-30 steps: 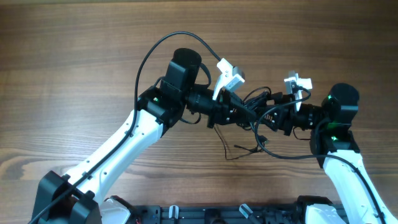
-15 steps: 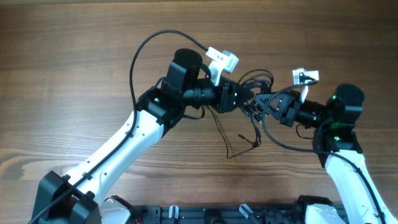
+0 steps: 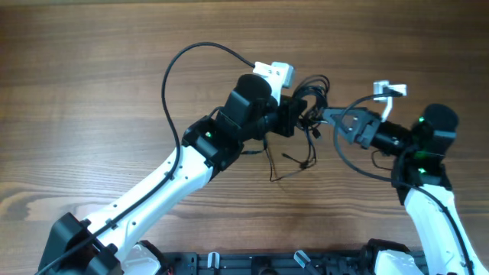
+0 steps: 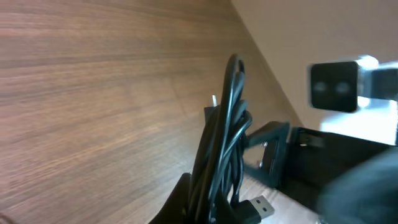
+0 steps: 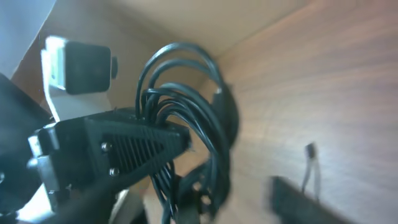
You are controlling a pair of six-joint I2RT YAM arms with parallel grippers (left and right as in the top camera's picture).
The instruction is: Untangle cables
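Observation:
The cables (image 3: 311, 101) are a knotted bundle of thin black wires held above the table. My left gripper (image 3: 296, 116) is shut on the bundle. In the left wrist view the cables (image 4: 225, 143) rise from between its fingers, with a USB plug (image 4: 260, 206) beside them. Loose strands (image 3: 289, 162) hang down to the wood. My right gripper (image 3: 333, 119) faces the bundle from the right. In the blurred right wrist view its fingers (image 5: 308, 200) stand apart, with the cable loops (image 5: 194, 109) between them and the left gripper (image 5: 121, 149) behind.
Thick black arm cables (image 3: 353, 164) loop over the left arm (image 3: 172, 72) and below the right gripper. White wrist cameras sit above each gripper (image 3: 275, 72) (image 3: 388, 89). Brown wooden table (image 3: 92, 92) lies all round.
My left gripper has moved up the table with the bundle. My right gripper has drawn back to the right. The hanging strands have shifted up the table.

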